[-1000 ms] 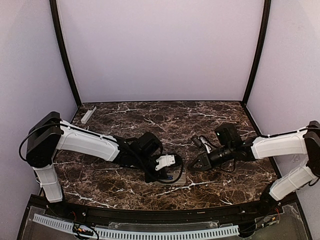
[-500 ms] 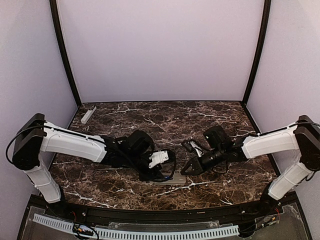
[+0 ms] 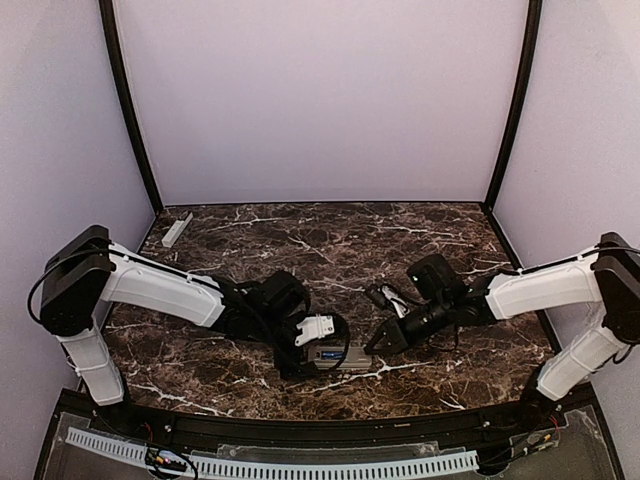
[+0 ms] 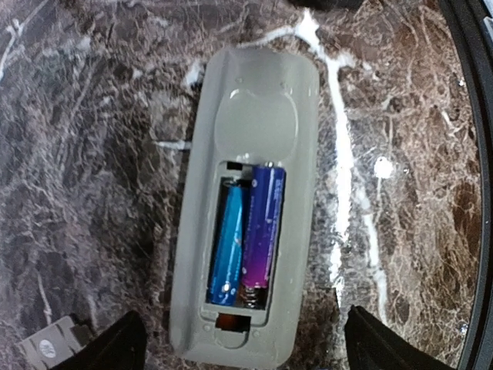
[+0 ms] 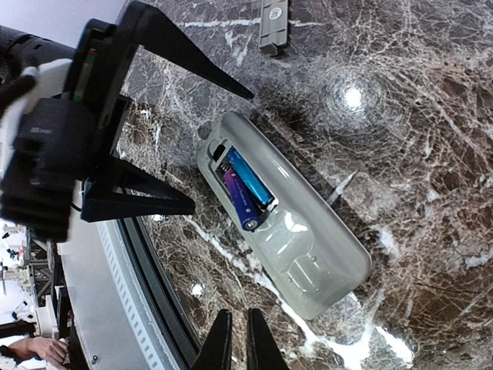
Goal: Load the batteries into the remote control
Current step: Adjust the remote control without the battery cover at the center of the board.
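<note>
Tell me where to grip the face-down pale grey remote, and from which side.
Likely best from above: pinch the pale grey oblong remote control across its long edges, on the solid half clear of the blue cylindrical batteries: it lies flat, narrowest that way.

In the left wrist view the fingers point(image 4: 123, 348) of the left gripper point(image 4: 245, 341) and a grey piece point(image 4: 48, 351) are cut off by the bottom edge. In the top view the remote point(image 3: 350, 358) is partly covered by that gripper; its button side is hidden underneath.
</note>
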Robot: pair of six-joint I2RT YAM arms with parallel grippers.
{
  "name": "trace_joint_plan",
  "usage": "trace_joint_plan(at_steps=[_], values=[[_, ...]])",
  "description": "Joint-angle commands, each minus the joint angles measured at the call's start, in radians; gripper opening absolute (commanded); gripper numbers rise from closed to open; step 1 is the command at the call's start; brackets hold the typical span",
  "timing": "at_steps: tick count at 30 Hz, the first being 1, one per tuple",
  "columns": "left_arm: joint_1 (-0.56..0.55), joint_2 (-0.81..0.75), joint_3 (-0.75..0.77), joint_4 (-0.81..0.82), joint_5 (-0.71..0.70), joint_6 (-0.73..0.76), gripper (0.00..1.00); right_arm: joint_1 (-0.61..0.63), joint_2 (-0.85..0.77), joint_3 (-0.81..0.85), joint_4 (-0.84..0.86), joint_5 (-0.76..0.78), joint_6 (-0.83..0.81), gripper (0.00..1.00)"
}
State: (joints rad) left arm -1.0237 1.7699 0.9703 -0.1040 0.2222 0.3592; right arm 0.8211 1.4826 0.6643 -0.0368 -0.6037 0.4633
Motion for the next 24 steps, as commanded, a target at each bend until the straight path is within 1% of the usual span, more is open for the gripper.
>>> trace_joint_plan(at_steps=[1,2,4,5,6,7,10,11,12,13,14,16,17,19,22,24], values=[[0.001,0.045,0.022,-0.054,0.018,0.04,0.84,-0.017,-0.041,-0.022,-0.011,0.012,0.011,0.08],[0.0,0.051,0.019,-0.041,0.011,0.039,0.82,-0.024,-0.046,-0.025,-0.012,0.01,0.01,0.08],[0.001,0.056,0.015,-0.018,-0.002,0.028,0.74,-0.04,-0.061,-0.031,-0.012,0.005,0.009,0.08],[0.001,0.056,0.014,-0.01,-0.004,0.019,0.67,-0.047,-0.067,-0.034,-0.011,0.0,0.008,0.08],[0.0,0.059,0.012,0.007,-0.011,-0.002,0.63,-0.055,-0.071,-0.035,-0.013,-0.002,0.007,0.08],[0.0,0.06,0.011,0.017,-0.014,-0.015,0.56,-0.063,-0.077,-0.037,-0.013,-0.001,0.006,0.08],[-0.006,0.058,0.002,0.065,-0.058,-0.092,0.44,-0.088,-0.088,-0.038,-0.019,0.001,0.006,0.08],[-0.01,0.057,-0.001,0.072,-0.069,-0.126,0.38,-0.096,-0.092,-0.04,-0.021,0.004,0.007,0.07],[-0.013,0.057,-0.003,0.09,-0.091,-0.146,0.35,-0.106,-0.094,-0.04,-0.021,0.007,0.008,0.07],[-0.017,0.058,-0.006,0.095,-0.108,-0.199,0.3,-0.115,-0.096,-0.04,-0.022,0.009,0.01,0.07],[-0.025,0.06,-0.006,0.134,-0.141,-0.228,0.29,-0.127,-0.098,-0.039,-0.021,0.012,0.013,0.08],[-0.045,0.07,0.0,0.159,-0.192,-0.303,0.28,-0.141,-0.1,-0.032,-0.022,0.019,0.015,0.08],[-0.059,0.084,0.013,0.161,-0.201,-0.339,0.28,-0.144,-0.098,-0.027,-0.023,0.025,0.018,0.09],[-0.084,0.117,0.045,0.162,-0.274,-0.408,0.27,-0.146,-0.089,-0.016,-0.022,0.031,0.02,0.1],[-0.113,0.171,0.095,0.15,-0.332,-0.466,0.25,-0.147,-0.059,0.002,-0.007,0.03,0.02,0.1],[-0.132,0.202,0.122,0.152,-0.339,-0.497,0.25,-0.146,-0.039,0.024,-0.005,0.027,0.017,0.09]])
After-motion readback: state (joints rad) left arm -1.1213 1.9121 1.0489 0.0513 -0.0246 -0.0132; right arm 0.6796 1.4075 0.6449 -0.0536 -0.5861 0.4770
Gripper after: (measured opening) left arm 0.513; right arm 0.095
